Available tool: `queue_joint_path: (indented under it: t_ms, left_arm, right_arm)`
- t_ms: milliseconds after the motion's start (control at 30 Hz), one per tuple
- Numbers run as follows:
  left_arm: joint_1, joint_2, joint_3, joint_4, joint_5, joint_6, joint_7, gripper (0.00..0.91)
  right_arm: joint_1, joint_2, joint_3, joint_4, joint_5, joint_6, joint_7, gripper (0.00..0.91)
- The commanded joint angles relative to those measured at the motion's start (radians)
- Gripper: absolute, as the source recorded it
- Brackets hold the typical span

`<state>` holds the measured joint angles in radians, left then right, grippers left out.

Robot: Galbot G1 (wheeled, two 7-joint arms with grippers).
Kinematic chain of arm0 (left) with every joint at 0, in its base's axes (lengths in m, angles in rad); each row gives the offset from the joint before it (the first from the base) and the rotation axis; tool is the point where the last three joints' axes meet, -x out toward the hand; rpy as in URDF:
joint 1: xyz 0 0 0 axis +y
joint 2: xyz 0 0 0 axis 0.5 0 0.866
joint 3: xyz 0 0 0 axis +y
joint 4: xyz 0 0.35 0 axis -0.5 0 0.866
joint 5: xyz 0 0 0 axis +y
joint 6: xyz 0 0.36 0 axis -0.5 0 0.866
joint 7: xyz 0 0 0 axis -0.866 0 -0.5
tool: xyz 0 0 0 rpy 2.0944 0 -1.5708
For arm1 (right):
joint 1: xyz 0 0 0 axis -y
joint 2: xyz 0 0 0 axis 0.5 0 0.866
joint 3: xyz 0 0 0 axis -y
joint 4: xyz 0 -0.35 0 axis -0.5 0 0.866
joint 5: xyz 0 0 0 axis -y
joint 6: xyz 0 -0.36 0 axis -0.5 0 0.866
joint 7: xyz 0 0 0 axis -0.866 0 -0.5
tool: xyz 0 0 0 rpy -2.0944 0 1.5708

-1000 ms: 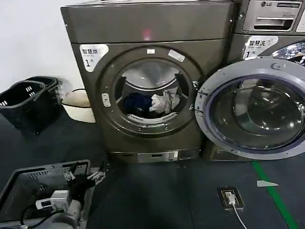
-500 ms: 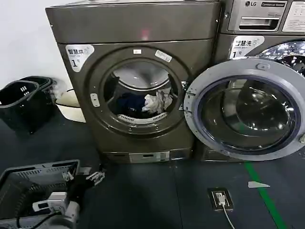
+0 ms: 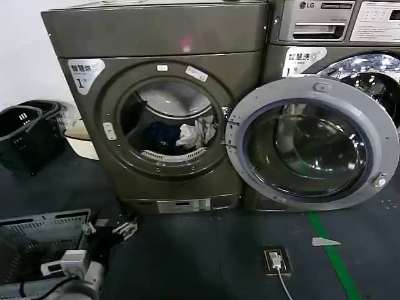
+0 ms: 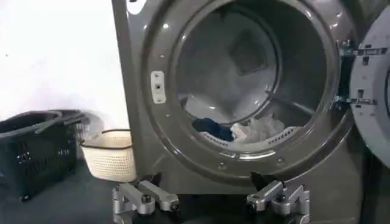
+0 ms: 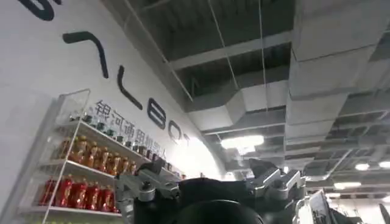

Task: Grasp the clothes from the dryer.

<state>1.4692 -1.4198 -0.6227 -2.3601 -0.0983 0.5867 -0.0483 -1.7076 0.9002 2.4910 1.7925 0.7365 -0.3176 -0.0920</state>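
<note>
Inside the dryer [image 3: 164, 112], with its round door [image 3: 312, 142] swung wide, the clothes [image 3: 181, 134] lie low in the drum, a whitish-grey piece beside a dark navy one. Down at the left, the left gripper [image 4: 210, 201] hangs with fingers spread apart, well short of the port; the right gripper [image 5: 210, 185] points up at the ceiling, fingers apart too. Left of the machine stand black baskets [image 3: 28, 134] and a cream basket [image 4: 108, 152].

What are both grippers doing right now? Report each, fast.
Left gripper: open, empty, low in front of the dryer, short of the clothes.
Right gripper: open, empty, aimed up at the ceiling.
</note>
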Motion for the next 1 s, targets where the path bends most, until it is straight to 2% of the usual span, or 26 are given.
queue_joint_path:
  t_ms: [33, 500, 633, 1000]
  left_arm:
    - [-0.001, 0.0, 0.001, -0.004, -0.001, 0.001, 0.001, 0.907]
    - [-0.005, 0.005, 0.005, -0.013, 0.003, -0.016, 0.005, 0.907]
    - [0.0, 0.006, 0.015, -0.018, 0.016, -0.092, 0.014, 0.907]
    - [0.008, 0.012, 0.017, -0.033, 0.019, -0.083, 0.016, 0.907]
  right_arm:
    - [0.0, 0.001, -0.001, 0.0, -0.001, 0.004, -0.004, 0.907]
    - [-0.006, -0.001, 0.005, 0.0, 0.025, 0.041, -0.001, 0.907]
    - [-0.01, 0.001, 0.008, 0.004, 0.032, 0.041, 0.0, 0.907]
    - [-0.02, 0.005, 0.017, 0.004, 0.055, 0.077, -0.007, 0.907]
